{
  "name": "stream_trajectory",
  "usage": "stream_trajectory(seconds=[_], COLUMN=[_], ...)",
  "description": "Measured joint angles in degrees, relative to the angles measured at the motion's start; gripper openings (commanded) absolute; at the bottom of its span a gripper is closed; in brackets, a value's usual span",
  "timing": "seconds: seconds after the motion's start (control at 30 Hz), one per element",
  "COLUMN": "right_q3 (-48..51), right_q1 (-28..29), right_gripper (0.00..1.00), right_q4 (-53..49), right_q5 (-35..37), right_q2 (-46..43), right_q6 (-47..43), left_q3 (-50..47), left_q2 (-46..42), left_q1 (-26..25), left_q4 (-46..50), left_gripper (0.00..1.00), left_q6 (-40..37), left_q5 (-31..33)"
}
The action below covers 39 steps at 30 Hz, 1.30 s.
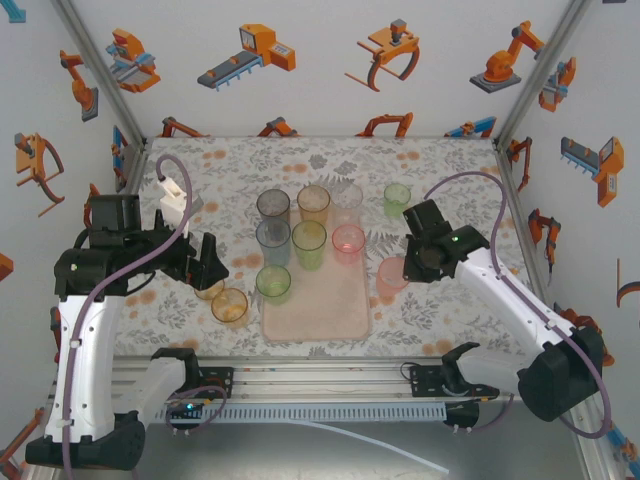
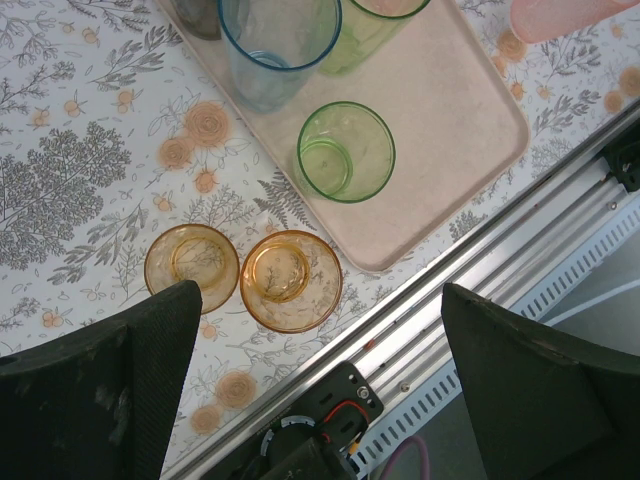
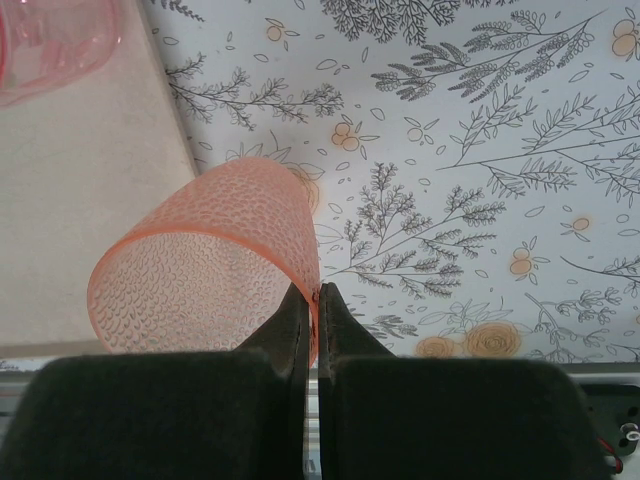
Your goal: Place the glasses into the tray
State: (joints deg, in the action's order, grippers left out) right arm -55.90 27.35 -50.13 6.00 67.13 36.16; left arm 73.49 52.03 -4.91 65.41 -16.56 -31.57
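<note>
Pinching tilted pink glass point(image 3: 200, 270) by wall only, right gripper point(image 3: 318, 297) may drop it short of tray point(image 3: 70, 200) at 9 o'clock; left gripper point(image 1: 208, 268) spread apart

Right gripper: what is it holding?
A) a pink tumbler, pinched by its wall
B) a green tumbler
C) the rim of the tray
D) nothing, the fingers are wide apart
A: in the right wrist view, the right gripper has its fingers closed on the wall of the pink tumbler.
</note>
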Motion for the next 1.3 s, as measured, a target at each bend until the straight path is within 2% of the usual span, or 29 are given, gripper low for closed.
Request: stream_trajectory(seconds=[0.27, 0.53, 1.0, 1.3], right_q3=[-3.26, -7.04, -14.21, -18.97], right_q1=[3.08, 9.6, 23.17, 27.87], right_gripper=[0.0, 0.0, 0.0, 0.0], right_q4=[-0.63, -1.05, 1.11, 2.86], right_q5=[0.24, 1.86, 5.31, 6.43], right_q2=[0.07, 1.92, 15.67, 23.65], right_q6=[0.22, 1.92, 5.01, 6.08], left_q3=[0.0, 0.0, 0.0, 0.0], left_q2=[0.02, 0.02, 0.0, -0.22], left_q1=[0.0, 0.0, 0.07, 0.07], left_q4=[0.0, 0.0, 0.0, 0.0], left_gripper=[0.97, 0.97, 0.97, 0.97], left_q6=[0.0, 0.02, 0.02, 0.02], left_q5=[-0.46, -0.63, -0.66, -0.66])
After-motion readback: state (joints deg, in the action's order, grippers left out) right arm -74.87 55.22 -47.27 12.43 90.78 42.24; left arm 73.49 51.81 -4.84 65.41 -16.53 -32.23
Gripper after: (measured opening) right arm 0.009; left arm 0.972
